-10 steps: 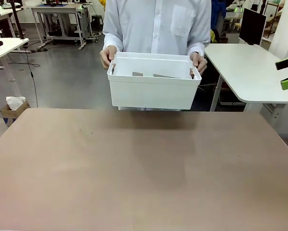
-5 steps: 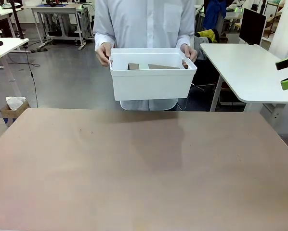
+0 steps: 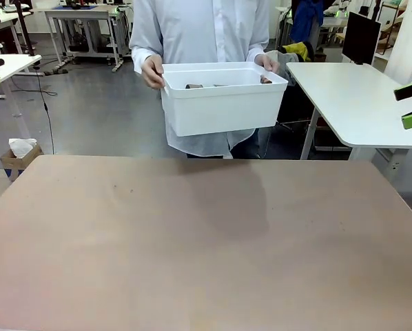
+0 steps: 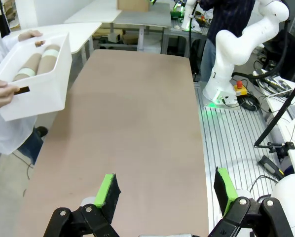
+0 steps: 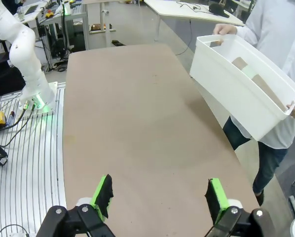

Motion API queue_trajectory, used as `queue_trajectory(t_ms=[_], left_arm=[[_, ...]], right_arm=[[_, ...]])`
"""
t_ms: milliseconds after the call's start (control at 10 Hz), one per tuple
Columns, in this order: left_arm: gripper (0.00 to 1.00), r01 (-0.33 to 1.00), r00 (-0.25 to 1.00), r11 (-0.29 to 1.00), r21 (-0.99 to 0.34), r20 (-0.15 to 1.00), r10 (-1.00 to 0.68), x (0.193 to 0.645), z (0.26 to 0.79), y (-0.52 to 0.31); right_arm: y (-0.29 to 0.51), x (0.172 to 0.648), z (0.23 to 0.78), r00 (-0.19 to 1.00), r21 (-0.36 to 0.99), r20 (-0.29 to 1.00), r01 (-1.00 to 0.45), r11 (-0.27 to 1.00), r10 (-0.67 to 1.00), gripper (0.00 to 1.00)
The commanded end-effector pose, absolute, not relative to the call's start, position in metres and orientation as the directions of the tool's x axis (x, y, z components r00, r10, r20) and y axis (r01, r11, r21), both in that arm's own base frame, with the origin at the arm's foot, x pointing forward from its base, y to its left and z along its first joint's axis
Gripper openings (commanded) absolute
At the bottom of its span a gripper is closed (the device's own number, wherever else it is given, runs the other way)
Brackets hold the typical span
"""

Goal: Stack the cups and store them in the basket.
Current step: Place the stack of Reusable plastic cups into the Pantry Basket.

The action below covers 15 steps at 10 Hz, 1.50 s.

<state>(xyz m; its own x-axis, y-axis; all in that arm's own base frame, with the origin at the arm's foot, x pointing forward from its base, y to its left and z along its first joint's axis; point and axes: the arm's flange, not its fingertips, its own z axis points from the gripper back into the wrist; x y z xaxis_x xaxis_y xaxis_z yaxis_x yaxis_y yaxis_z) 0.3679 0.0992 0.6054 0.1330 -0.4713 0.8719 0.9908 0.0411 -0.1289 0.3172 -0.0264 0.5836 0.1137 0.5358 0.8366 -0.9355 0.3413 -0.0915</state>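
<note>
Left tool [image 4: 165, 190] wide | right tool [image 5: 160, 197] wide | person holds basket [image 3: 223, 110], cups [image 4: 36, 61] inside

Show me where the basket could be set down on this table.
The brown table lies bare from its near edge to the far edge by the person. The basket, with cups lying inside, hangs beyond that far edge in the person's hands. Both grippers, left and right, stand open above the table's ends.
</note>
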Motion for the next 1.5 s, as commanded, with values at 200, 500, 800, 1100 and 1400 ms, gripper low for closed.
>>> queue_trajectory(t_ms=[200,500,800,1100,1400], left_arm=[[1.0,0.99,0.138,0.041,-0.134,0.877,-0.46,0.3663,0.6086,0.0969],[1.0,0.99,0.138,0.041,-0.134,0.877,-0.46,0.3663,0.6086,0.0969],[1.0,0.99,0.138,0.041,-0.134,0.877,-0.46,0.3663,0.6086,0.0969],[1.0,0.99,0.138,0.041,-0.134,0.877,-0.46,0.3663,0.6086,0.0969],[1.0,0.99,0.138,0.041,-0.134,0.877,-0.46,0.3663,0.6086,0.0969]], right_arm=[[-0.026,0.319,0.5859,0.109,-0.091,0.846,-0.935,0.342,0.522,1.0],[-0.026,0.319,0.5859,0.109,-0.091,0.846,-0.935,0.342,0.522,1.0],[-0.026,0.319,0.5859,0.109,-0.091,0.846,-0.935,0.342,0.522,1.0],[-0.026,0.319,0.5859,0.109,-0.091,0.846,-0.935,0.342,0.522,1.0],[-0.026,0.319,0.5859,0.109,-0.091,0.846,-0.935,0.342,0.522,1.0]])
